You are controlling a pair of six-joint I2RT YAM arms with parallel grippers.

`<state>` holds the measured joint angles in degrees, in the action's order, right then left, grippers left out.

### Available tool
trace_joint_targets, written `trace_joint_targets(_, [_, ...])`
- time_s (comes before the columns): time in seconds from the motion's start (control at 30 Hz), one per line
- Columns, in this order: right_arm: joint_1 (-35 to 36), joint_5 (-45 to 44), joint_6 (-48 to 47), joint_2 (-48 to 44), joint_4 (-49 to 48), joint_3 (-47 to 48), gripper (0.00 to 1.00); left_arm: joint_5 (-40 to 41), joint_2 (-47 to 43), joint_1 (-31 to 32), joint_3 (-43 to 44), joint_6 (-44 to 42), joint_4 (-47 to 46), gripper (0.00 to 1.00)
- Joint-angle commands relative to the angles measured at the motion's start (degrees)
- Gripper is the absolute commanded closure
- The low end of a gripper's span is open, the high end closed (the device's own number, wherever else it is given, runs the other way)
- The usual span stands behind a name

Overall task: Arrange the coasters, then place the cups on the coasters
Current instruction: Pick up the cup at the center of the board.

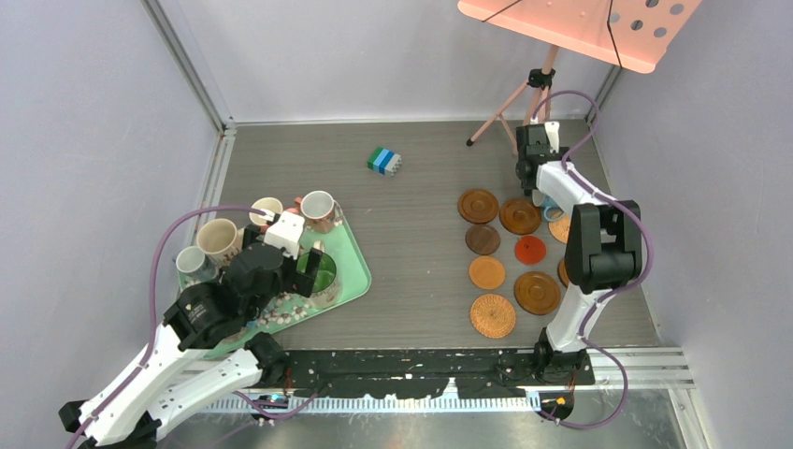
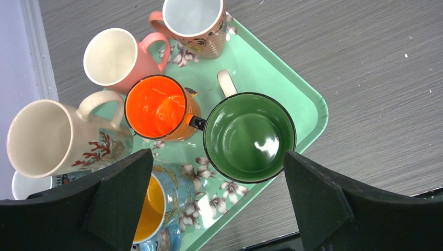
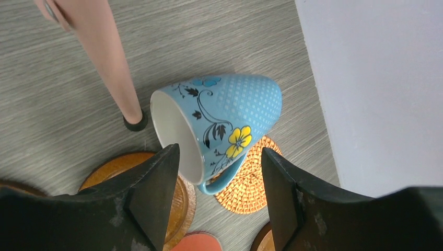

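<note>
Green-inside mug (image 2: pixel 248 137) stands empty among mugs on floral tray (image 2: pixel 308 104)

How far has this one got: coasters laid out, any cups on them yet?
Done: the coasters lie grouped on the table's right side. In hand: a light blue mug lies tipped on its side beside the wicker coaster, between the right gripper's open fingers; the left gripper hovers open over the green-inside mug. Left: all other mugs sit on the tray.
</note>
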<state>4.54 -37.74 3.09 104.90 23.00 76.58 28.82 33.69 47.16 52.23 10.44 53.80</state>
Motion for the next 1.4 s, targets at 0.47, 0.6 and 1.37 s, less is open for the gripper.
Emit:
trace_joint_targets(0.47, [1.0,-10.5,-2.8,7.9,4.0,8.9,0.45,0.6,0.1,0.1,-0.1,0.0,-2.1,0.0])
trace_joint_targets(0.6, [1.0,-10.9,-4.0,8.2,3.6,9.7,0.61,0.7,0.1,0.1,-0.2,0.0,-2.1,0.0])
trace_joint_targets(1.37, [-5.8,-5.6,7.1,-16.4,8.6,3.0,0.95,1.7,-0.6,0.1,-0.5,0.1,-2.2,0.01])
